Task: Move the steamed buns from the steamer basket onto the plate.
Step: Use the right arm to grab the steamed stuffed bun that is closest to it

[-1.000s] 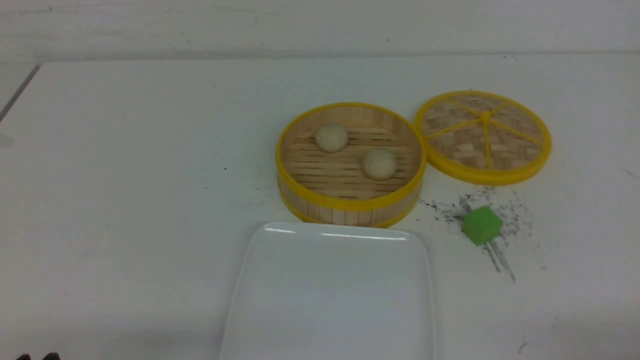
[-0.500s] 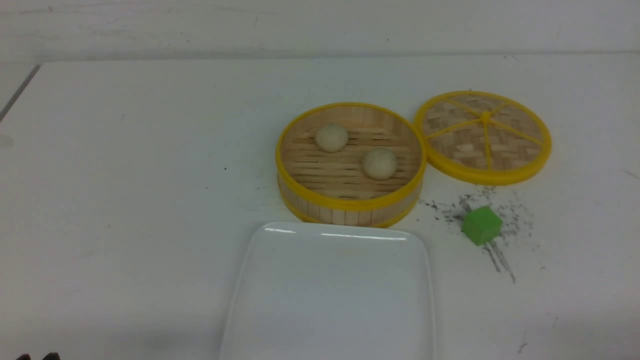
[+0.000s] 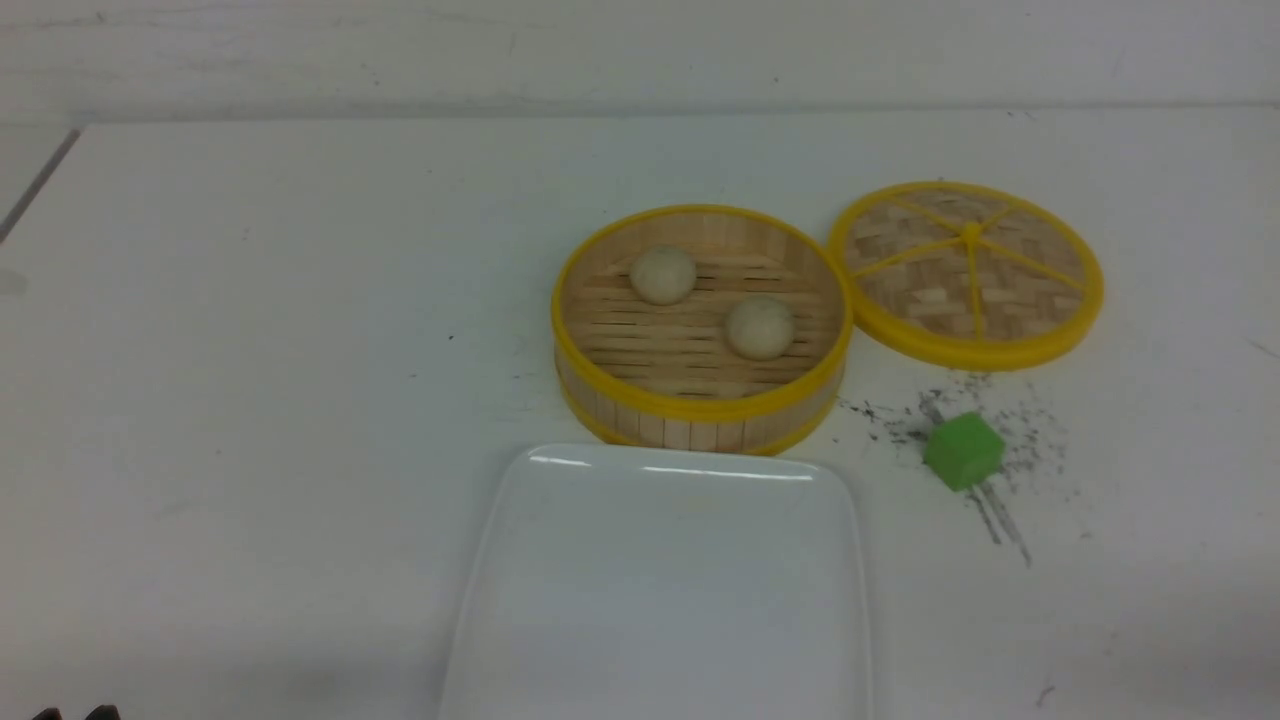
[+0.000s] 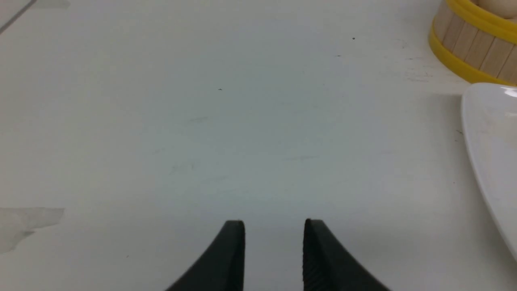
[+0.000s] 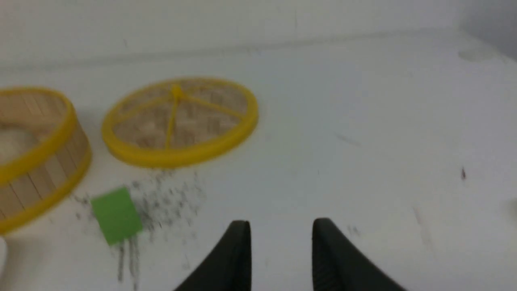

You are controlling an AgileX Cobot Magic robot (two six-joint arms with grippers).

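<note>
Two cream steamed buns lie on the slatted floor of the bamboo steamer basket at mid-table. The white plate sits just in front of the basket and has nothing on it. My left gripper hovers open over bare table, well to the left of the basket and the plate. My right gripper is open too, with nothing between its fingers. It stands to the right of the basket.
The woven lid lies flat to the right of the basket. A green cube sits on dark smudges in front of the lid. The right wrist view also has the lid and the cube.
</note>
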